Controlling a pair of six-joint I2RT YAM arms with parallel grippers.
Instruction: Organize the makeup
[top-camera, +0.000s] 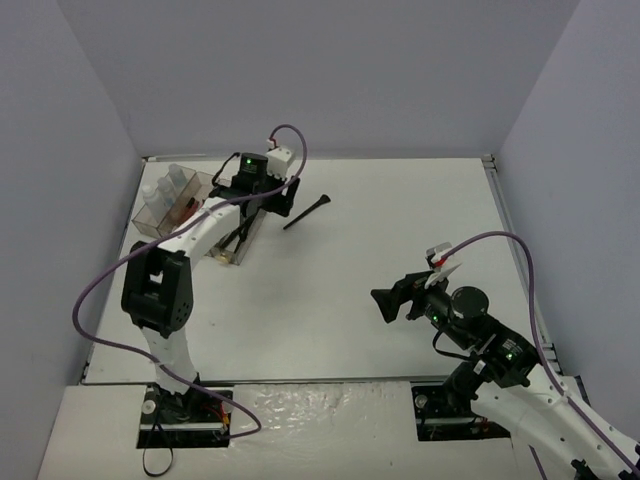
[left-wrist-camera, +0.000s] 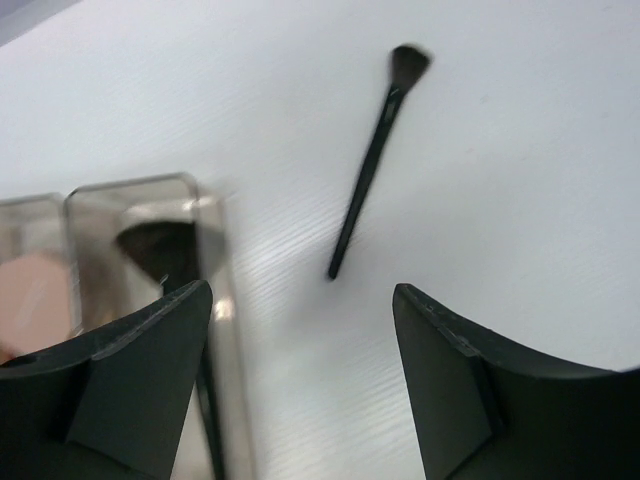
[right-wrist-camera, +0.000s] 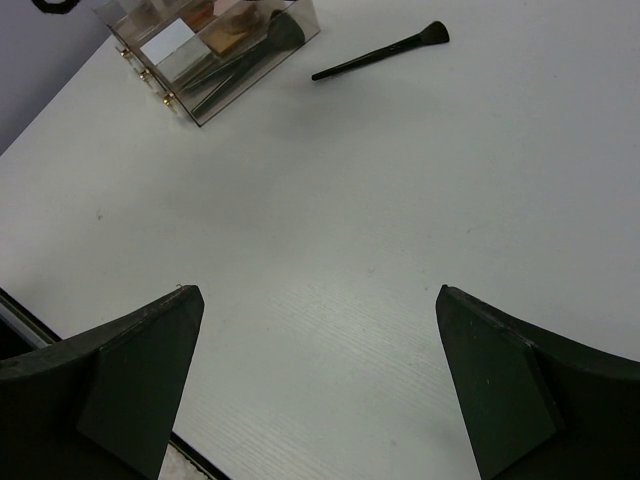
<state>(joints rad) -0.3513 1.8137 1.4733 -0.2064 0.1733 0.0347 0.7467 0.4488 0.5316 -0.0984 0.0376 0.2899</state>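
Left fingers (left-wrist-camera: 120, 380) spread, nothing pinched, hovering just right of the tray (left-wrist-camera: 215, 290) at the far left of the tabletop (top-camera: 380, 260). Right fingers (right-wrist-camera: 130, 380) spread wide too, empty, well apart from everything. Tray already holding bottles (top-camera: 175, 182) and a stowed brush (left-wrist-camera: 155, 250). One loose brush (top-camera: 305, 213) flat on the tabletop just right of the tray. Likely step: fetching that last brush. Next: swing left arm right, drop over the handle, line up across it, pinch, carry back to the brush compartment.
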